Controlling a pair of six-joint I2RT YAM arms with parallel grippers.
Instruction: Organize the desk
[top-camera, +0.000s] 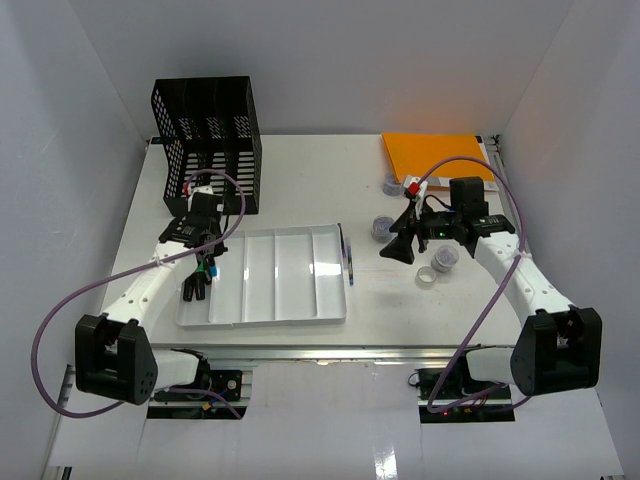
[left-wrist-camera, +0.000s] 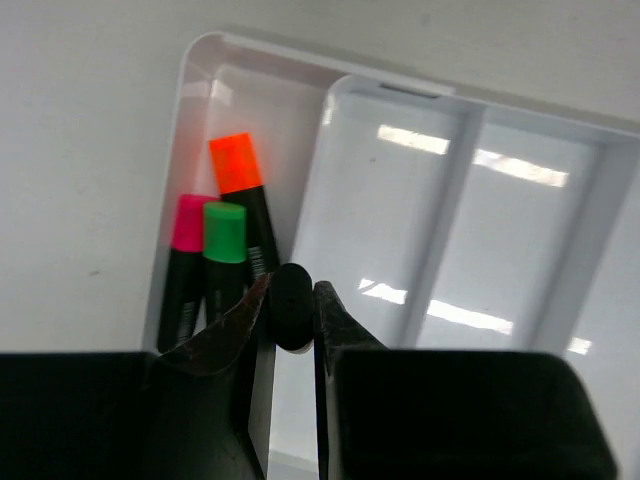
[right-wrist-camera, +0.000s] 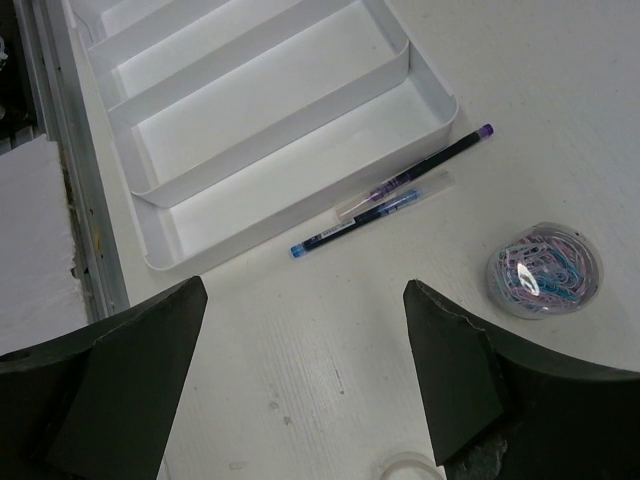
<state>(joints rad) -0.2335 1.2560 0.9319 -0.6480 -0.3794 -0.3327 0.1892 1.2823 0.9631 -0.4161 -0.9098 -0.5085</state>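
Note:
The desk (top-camera: 300, 170) is a white tabletop with a metal rail along its front. My left gripper (top-camera: 205, 262) hangs over the left compartment of a white divided tray (top-camera: 300, 315) and is shut on a black marker (left-wrist-camera: 291, 305), seen end-on between the fingers in the left wrist view. Three markers with orange (left-wrist-camera: 236, 165), pink (left-wrist-camera: 188, 222) and green (left-wrist-camera: 224, 232) caps lie in that compartment. My right gripper (top-camera: 400, 248) is open and empty above bare desk (right-wrist-camera: 305, 290). Two pens (right-wrist-camera: 400, 195) lie beside the tray's right edge (right-wrist-camera: 250, 230).
A black mesh file rack (top-camera: 207, 145) stands at the back left. An orange folder (top-camera: 435, 155) lies at the back right. Clear tubs of paper clips (right-wrist-camera: 545, 270) and a small tape roll (top-camera: 447, 260) sit near my right gripper.

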